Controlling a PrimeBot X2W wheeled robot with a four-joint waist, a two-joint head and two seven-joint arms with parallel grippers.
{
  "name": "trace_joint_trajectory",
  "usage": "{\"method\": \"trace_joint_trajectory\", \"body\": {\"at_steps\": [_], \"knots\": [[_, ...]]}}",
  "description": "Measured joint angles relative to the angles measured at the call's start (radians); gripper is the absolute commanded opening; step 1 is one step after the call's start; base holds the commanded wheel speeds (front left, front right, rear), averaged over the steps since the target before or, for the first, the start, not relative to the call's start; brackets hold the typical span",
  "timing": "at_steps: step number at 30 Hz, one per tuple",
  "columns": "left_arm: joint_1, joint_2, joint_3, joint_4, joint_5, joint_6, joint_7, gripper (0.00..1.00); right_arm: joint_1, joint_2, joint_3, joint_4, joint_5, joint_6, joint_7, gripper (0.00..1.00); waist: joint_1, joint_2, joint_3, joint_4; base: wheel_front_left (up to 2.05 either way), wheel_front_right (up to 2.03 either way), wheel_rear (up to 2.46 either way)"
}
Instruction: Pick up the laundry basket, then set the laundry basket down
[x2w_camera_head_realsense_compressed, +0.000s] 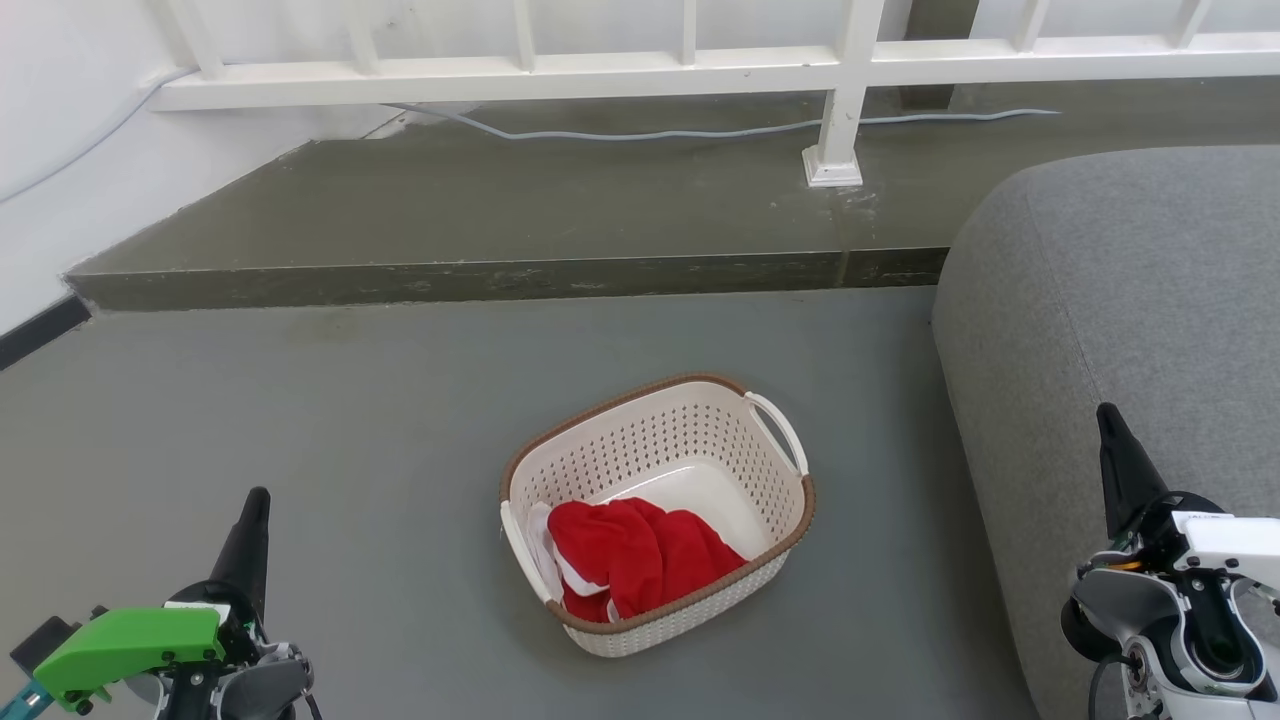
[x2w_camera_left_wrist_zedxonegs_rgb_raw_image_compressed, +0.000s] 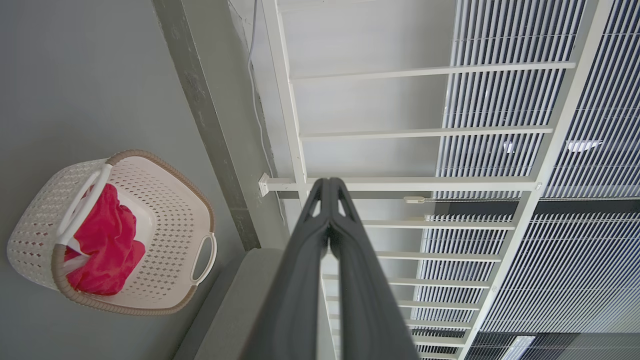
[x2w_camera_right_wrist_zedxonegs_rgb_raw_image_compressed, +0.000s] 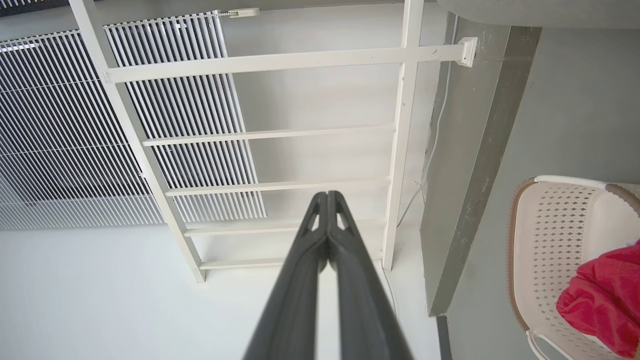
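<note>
The laundry basket (x2w_camera_head_realsense_compressed: 690, 450) is cream-white with perforated sides, a brown rim and white side handles. It stands on the grey floor at the centre of the head view, with a red cloth (x2w_camera_head_realsense_compressed: 640, 555) inside. It also shows at the left in the left wrist view (x2w_camera_left_wrist_zedxonegs_rgb_raw_image_compressed: 165, 215) and at the right edge in the right wrist view (x2w_camera_right_wrist_zedxonegs_rgb_raw_image_compressed: 555, 235). My left gripper (x2w_camera_head_realsense_compressed: 255, 500) is shut and empty, at the lower left, well apart from the basket. My right gripper (x2w_camera_head_realsense_compressed: 1108, 415) is shut and empty, at the lower right in front of the sofa.
A grey sofa (x2w_camera_head_realsense_compressed: 1130, 300) fills the right side, close to the basket. Behind the basket runs a raised dark step (x2w_camera_head_realsense_compressed: 500, 270) with a white railing (x2w_camera_head_realsense_compressed: 840, 90) and a grey cable (x2w_camera_head_realsense_compressed: 700, 130). A white wall (x2w_camera_head_realsense_compressed: 60, 150) is at the left.
</note>
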Motion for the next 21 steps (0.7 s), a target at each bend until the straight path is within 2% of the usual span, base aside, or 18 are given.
{"method": "trace_joint_trajectory", "body": {"at_steps": [21], "knots": [[0.000, -0.001, 0.001, 0.000, 0.000, 0.000, 0.000, 0.00, 0.000, 0.000, -0.001, 0.000, 0.000, 0.000, 0.004, 0.00, 0.0000, 0.0000, 0.000, 0.000, 0.00, 0.00, 0.00]]}}
